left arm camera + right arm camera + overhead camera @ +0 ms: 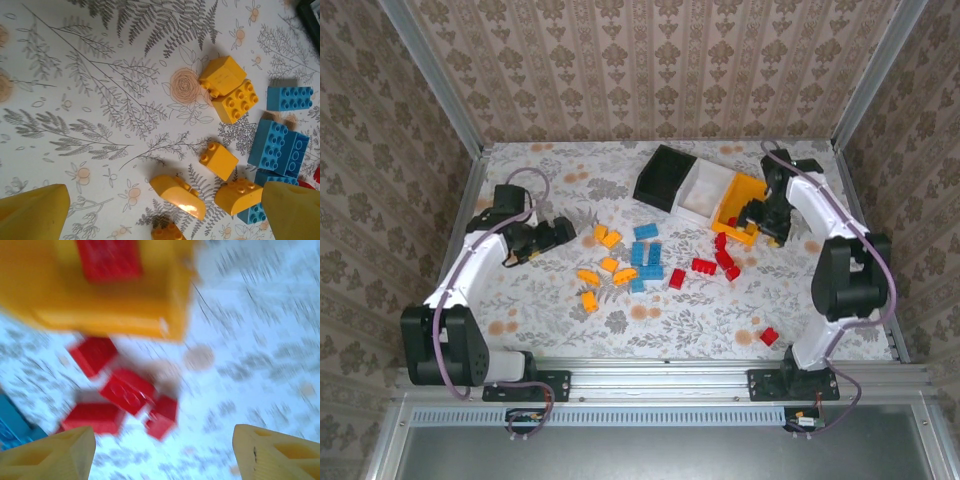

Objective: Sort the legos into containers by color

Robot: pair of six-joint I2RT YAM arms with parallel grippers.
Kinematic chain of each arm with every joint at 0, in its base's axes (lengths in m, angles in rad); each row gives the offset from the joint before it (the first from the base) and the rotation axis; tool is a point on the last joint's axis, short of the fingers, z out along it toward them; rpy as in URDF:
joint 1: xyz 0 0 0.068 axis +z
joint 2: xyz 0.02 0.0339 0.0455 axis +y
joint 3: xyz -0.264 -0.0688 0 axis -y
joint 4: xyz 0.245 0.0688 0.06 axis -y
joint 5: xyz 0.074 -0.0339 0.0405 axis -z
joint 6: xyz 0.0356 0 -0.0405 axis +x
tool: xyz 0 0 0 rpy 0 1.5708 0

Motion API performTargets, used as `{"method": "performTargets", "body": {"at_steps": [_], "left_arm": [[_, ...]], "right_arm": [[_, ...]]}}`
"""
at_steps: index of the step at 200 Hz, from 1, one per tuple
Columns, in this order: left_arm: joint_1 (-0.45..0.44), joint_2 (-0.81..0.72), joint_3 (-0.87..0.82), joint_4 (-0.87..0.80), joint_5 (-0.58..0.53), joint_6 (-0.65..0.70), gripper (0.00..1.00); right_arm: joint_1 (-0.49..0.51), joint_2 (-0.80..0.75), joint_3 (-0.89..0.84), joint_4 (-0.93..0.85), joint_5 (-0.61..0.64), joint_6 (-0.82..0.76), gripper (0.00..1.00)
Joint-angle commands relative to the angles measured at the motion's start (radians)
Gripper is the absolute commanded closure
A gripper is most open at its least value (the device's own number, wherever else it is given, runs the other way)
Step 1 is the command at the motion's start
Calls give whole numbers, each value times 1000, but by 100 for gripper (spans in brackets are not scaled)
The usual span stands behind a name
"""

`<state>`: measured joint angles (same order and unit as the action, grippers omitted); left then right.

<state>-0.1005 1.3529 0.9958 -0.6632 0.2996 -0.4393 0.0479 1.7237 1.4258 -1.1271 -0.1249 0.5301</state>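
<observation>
The left gripper (560, 232) hangs released, jaws wide and empty, low over the worktop (520, 290) beside the scattered orange-yellow bricks (603, 262). The blue bricks (646, 258) lie clustered at the middle, with the red bricks (718, 260) just right of them, close to the orange-yellow bin (742, 186). A lone red brick (769, 336) sits well apart near the front edge. The right gripper (763, 215) is over that bin, fingers spread with nothing between them, and a dropped red brick (107, 260) lies inside the bin. The white bin (705, 190) and the black bin (665, 177) stand in a row to its left.
</observation>
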Motion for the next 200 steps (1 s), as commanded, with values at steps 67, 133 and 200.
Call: {"method": "performTargets", "body": {"at_steps": [67,133,200], "left_arm": [[-103,142,101,53,29,-20,0],[-108,112,92,25,-2,-6,0],[-102,64,68,0,-36,5,0]], "right_arm": [[20,-324,-421,-129,30,204,19],[18,-439,-618,-69,7,462,7],[15,-430,-727,36,-52,574,13]]}}
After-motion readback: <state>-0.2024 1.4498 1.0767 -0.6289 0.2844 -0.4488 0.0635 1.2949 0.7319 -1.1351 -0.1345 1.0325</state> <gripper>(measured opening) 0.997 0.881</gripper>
